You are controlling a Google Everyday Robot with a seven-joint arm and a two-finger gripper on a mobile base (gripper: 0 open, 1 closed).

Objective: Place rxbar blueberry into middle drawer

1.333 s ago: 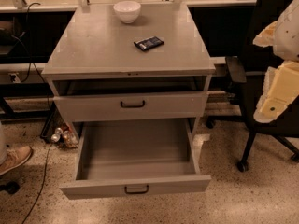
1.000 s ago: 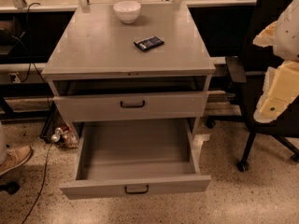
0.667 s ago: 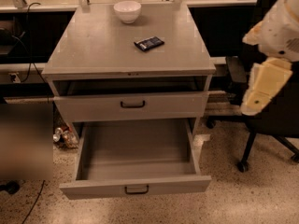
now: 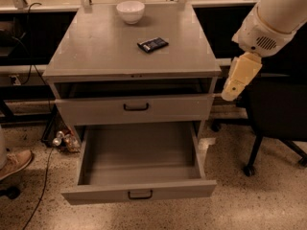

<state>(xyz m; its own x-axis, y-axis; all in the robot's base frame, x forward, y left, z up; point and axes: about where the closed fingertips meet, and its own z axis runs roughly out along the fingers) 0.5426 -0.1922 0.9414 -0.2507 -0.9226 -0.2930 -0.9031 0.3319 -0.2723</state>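
The rxbar blueberry [image 4: 152, 44], a small dark bar with pale lettering, lies flat on the grey cabinet top [image 4: 96, 47], right of centre. The middle drawer [image 4: 139, 191] is pulled fully out below and its inside is empty. The upper drawer front [image 4: 135, 108] is nearly closed, with a dark gap above it. My gripper [image 4: 231, 91], cream-coloured on a white arm [image 4: 273, 18], hangs in the air off the cabinet's right edge. It is to the right of the bar and higher than it, touching nothing.
A white bowl [image 4: 130, 11] stands at the back of the cabinet top. A black office chair [image 4: 278, 114] stands right of the cabinet, behind my arm. A person's shoe [image 4: 14, 163], cables and cans [image 4: 62, 139] are on the floor at left.
My arm and gripper have moved left and further into view, closer to the cabinet's right edge. The bar, bowl and drawers have not moved.
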